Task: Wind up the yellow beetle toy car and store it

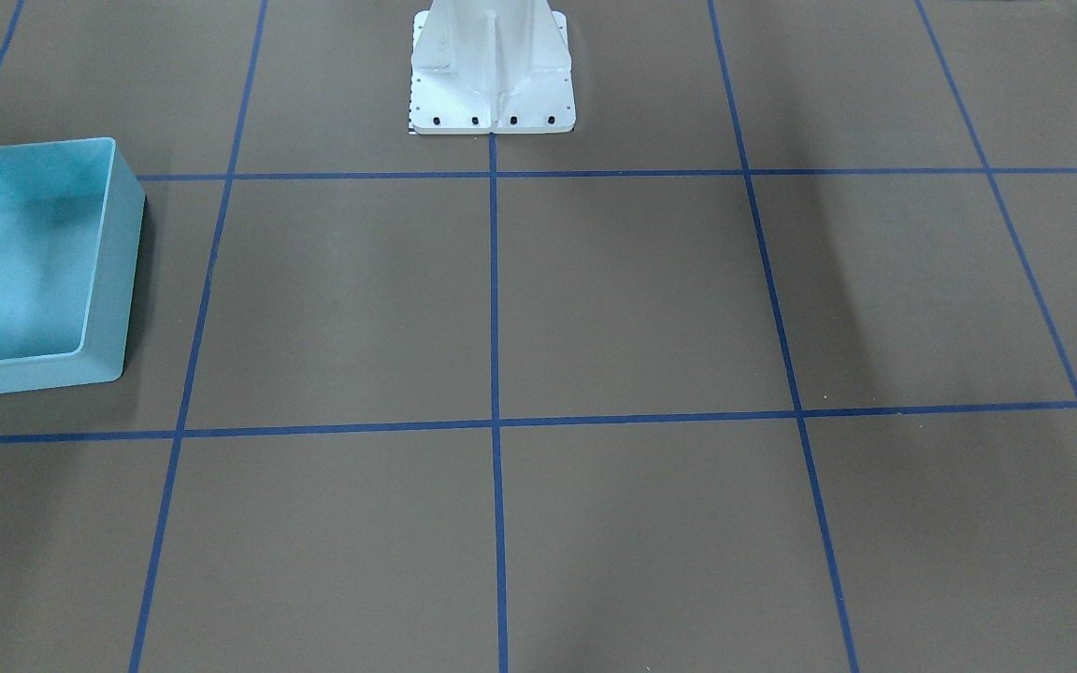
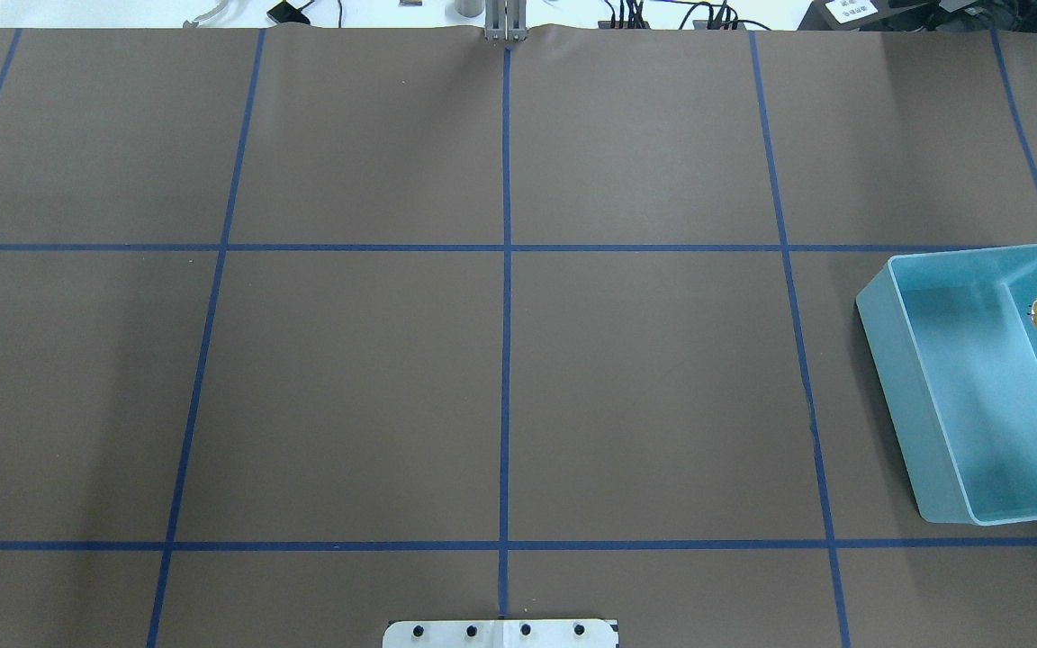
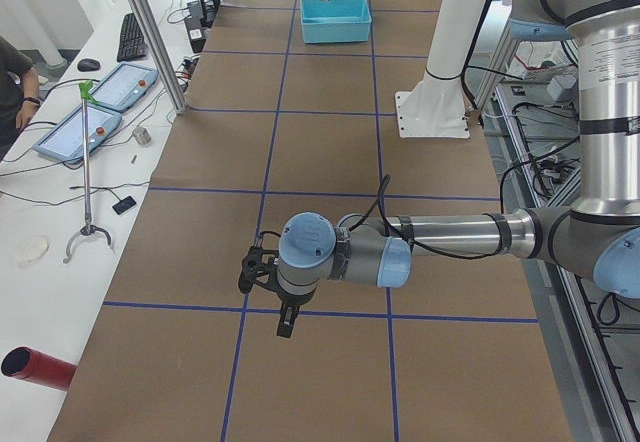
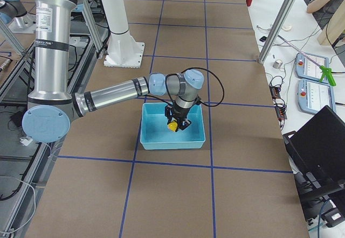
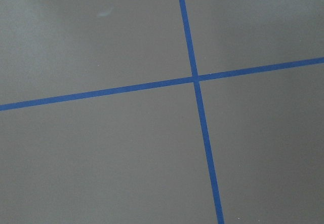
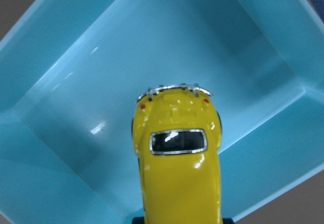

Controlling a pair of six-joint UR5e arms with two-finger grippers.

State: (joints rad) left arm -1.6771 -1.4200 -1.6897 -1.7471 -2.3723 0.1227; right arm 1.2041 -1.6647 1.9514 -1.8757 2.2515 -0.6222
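Hanging now: yellow beetle toy car (image 6: 177,153) over the blue bin (image 2: 897,360)!
Right gripper (image 4: 173,124) fingers clamp it; left gripper (image 3: 285,320) fingers, open.

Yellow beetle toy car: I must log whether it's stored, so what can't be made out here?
- Yellow beetle toy car: cut off by the frame edge in the overhead and front-facing views. The right wrist view's bottom edge cuts off its other end.
- Whether it rests on the floor of the light blue bin: it does not, it hangs above it.
- Right gripper: closed on the car.
- Left gripper: seen in the exterior left view only, where it is open.
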